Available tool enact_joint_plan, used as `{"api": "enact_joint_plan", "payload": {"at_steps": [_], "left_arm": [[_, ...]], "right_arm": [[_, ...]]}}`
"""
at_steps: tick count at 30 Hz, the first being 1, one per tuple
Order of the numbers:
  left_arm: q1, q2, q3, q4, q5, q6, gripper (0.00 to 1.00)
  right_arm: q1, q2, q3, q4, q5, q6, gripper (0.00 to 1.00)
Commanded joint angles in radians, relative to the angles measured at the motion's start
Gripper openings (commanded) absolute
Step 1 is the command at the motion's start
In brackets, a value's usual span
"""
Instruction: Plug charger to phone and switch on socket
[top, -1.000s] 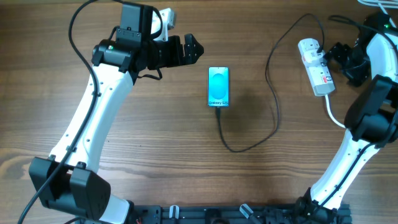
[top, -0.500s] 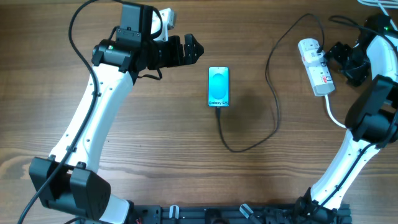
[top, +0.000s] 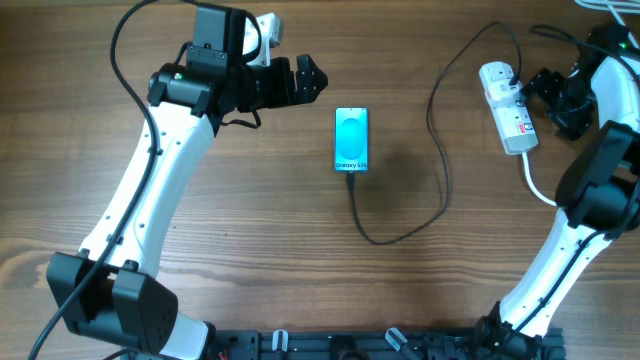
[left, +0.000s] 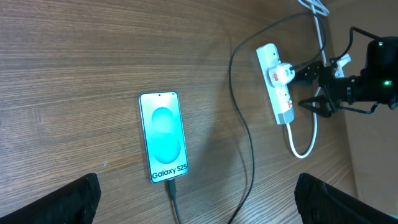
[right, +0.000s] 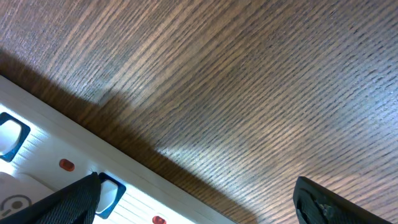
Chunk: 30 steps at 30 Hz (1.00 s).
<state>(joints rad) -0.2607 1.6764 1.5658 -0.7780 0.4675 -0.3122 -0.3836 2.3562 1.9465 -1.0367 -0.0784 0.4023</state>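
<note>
The phone (top: 352, 139) lies flat mid-table with its cyan screen up, and it also shows in the left wrist view (left: 163, 136). The charger cable (top: 437, 150) has its plug tip in the phone's bottom edge (left: 171, 186) and loops right and up to the socket (top: 507, 119). The white socket lies at the right (left: 276, 83), with a white adapter in it. My left gripper (top: 308, 80) is open and empty, up and left of the phone. My right gripper (top: 541, 86) is open, right beside the socket; one finger is at a blue-rimmed switch (right: 111, 191).
The socket's thick white cord (top: 537, 183) curves down from its near end beside my right wrist. More cables run off the top right corner (top: 560, 35). Red marks dot the socket's face (right: 65, 165).
</note>
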Motion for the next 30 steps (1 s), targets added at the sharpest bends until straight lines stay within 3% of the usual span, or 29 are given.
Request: {"api": "enact_joint_plan", "payload": {"at_steps": [1,20,30], "left_arm": [[-0.001,0.007,-0.002,0.003,-0.01,0.02,1.0],[-0.001,0.007,-0.002,0.003,-0.01,0.02,1.0],[-0.001,0.007,-0.002,0.003,-0.01,0.02,1.0]], "right_arm": [[0.027,0.031,-0.038,-0.052,-0.061,-0.034,0.99],[0.018,0.016,-0.033,-0.13,-0.08,0.011,1.0],[0.009,-0.221,-0.033,-0.168,-0.033,0.053,1.0]]}}
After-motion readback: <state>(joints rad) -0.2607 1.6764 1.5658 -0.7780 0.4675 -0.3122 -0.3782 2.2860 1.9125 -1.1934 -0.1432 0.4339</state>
